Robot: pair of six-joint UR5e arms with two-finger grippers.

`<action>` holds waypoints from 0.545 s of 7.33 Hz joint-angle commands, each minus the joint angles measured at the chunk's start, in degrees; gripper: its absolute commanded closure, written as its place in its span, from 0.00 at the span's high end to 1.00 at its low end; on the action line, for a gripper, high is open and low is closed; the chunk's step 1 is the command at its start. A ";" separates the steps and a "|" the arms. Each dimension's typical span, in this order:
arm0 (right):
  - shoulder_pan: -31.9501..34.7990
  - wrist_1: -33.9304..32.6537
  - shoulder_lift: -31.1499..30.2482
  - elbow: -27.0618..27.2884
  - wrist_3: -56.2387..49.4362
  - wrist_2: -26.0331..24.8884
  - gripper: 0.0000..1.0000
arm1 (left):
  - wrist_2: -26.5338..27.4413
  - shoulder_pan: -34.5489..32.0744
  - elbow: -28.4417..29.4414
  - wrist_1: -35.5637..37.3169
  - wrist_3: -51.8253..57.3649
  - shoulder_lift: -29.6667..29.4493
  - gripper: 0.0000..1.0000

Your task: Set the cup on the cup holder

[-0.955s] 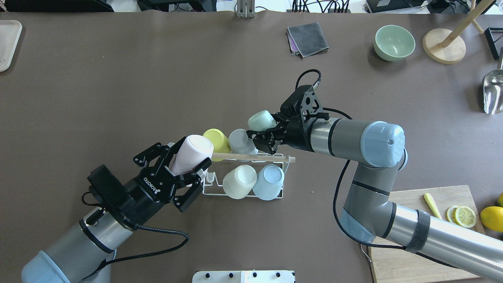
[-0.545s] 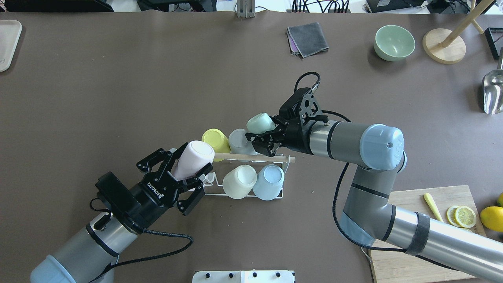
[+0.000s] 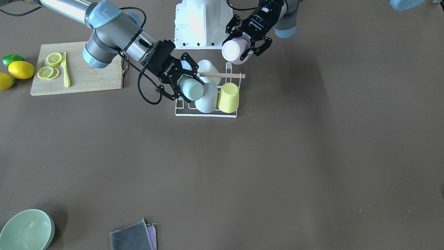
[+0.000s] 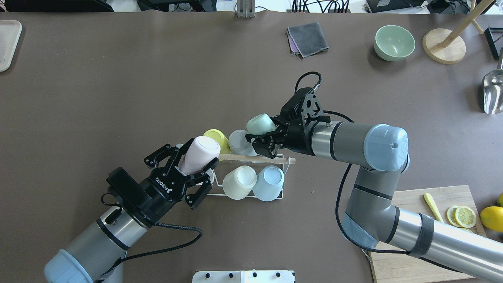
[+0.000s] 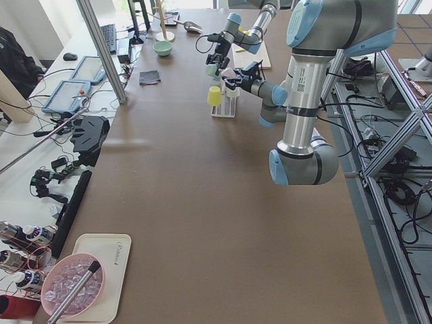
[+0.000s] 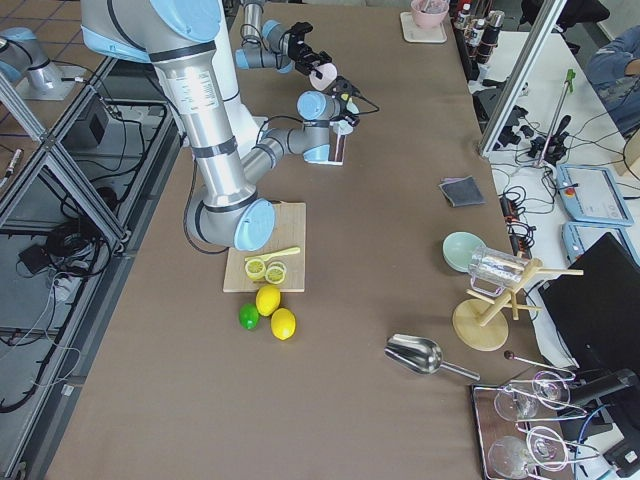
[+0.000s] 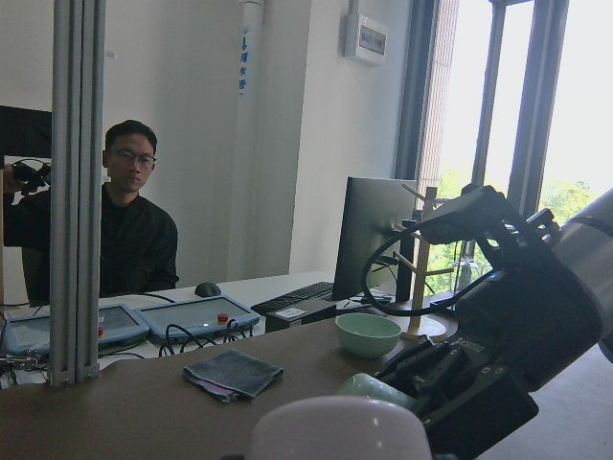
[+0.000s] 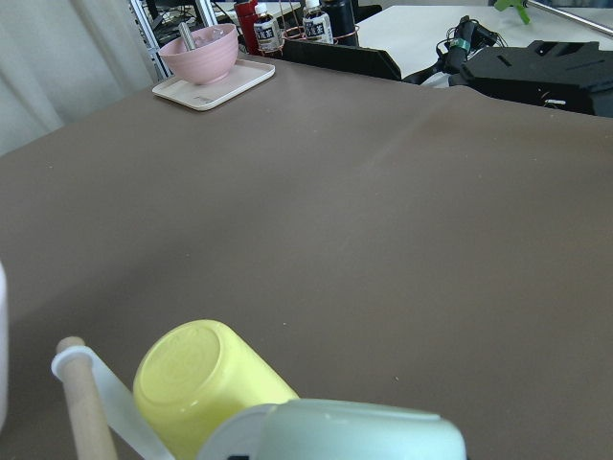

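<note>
The cup holder [image 4: 240, 195] is a white wire rack with a wooden rod [image 4: 255, 158] on top, at mid-table. It bears a yellow cup [image 4: 214, 137], a grey-white cup [image 4: 239, 142], a cream cup [image 4: 239, 181] and a light blue cup [image 4: 268, 182]. My left gripper [image 4: 195, 160] is shut on a pink cup [image 4: 201, 153], tilted just above the rack's near left corner. My right gripper [image 4: 262, 133] is shut on a mint-green cup [image 4: 260, 123], tilted over the rack's far right corner. In the front view the pink cup [image 3: 233, 51] and the mint cup [image 3: 192, 89] show likewise.
A cutting board [image 4: 416, 239] with lemon slices and a yellow knife lies near right, with a lemon [image 4: 492, 218] beside it. A green bowl [image 4: 394, 42], a grey cloth [image 4: 307, 38], a wooden stand [image 4: 444, 46] and a metal scoop [image 4: 493, 92] sit far right. A tray [image 4: 8, 43] lies far left.
My left arm has come down slightly, keeping the pink cup near the rack's left end. My right gripper with the mint cup has barely shifted.
</note>
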 commanded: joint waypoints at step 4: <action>-0.06 0.07 -0.48 0.11 0.00 -0.07 1.00 | -0.16 -0.65 3.18 0.01 -0.03 -1.90 0.00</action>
